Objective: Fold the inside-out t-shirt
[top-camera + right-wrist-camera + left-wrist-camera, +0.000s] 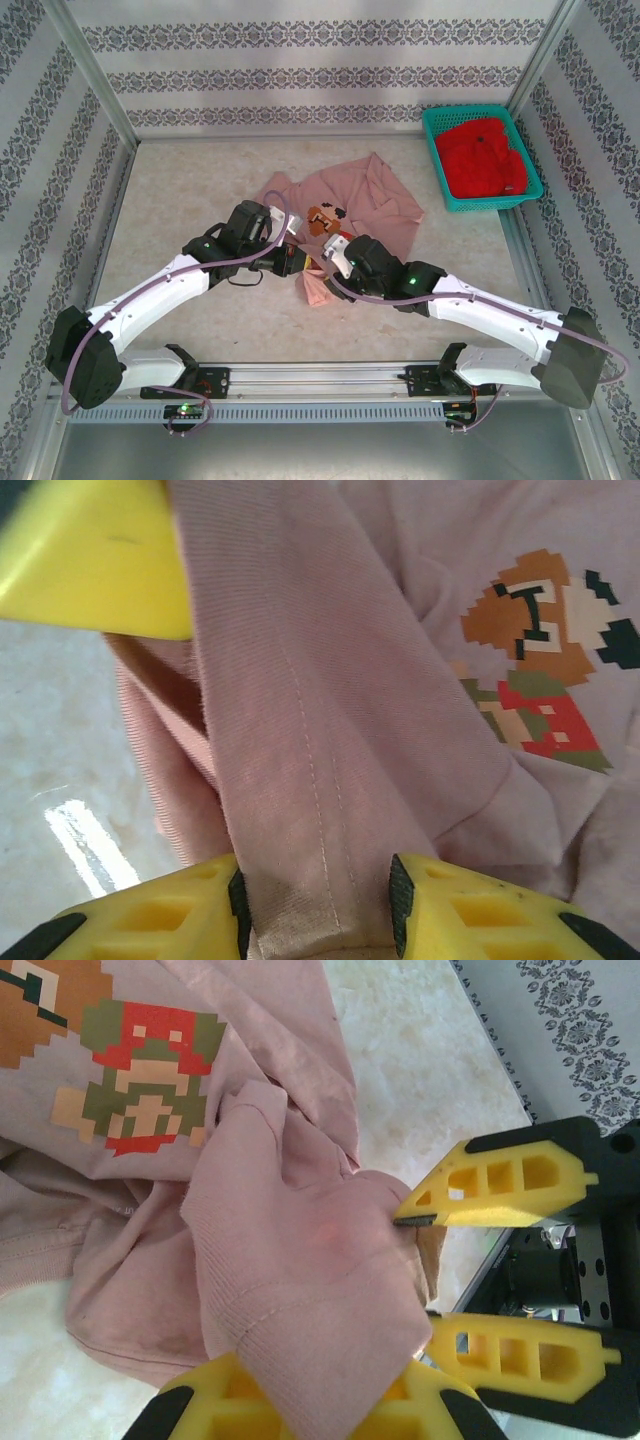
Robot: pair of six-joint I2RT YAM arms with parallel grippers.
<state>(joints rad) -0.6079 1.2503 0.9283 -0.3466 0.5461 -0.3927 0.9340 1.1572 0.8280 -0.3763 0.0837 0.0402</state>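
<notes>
The inside-out t-shirt (372, 192) lies crumpled mid-table, dusty pink, with a pixel-figure print (322, 218) facing up. Both grippers meet at its near edge. My left gripper (300, 258) is shut on a ribbed fold of the shirt (300, 1290); the cloth runs out between its yellow fingers (200, 1400). My right gripper (335, 256) faces it and is closing on a stitched hem band (300, 730) that fills the gap between its pads (400, 900). In the left wrist view the right gripper's fingers (510, 1175) sit against the same bunch. A small pink fold (316, 290) hangs below the grippers.
A teal basket (437, 160) holding a bright red garment (485, 160) stands at the back right. Metal frame posts and patterned walls close in the table on three sides. The arms' rail (320, 378) runs along the near edge.
</notes>
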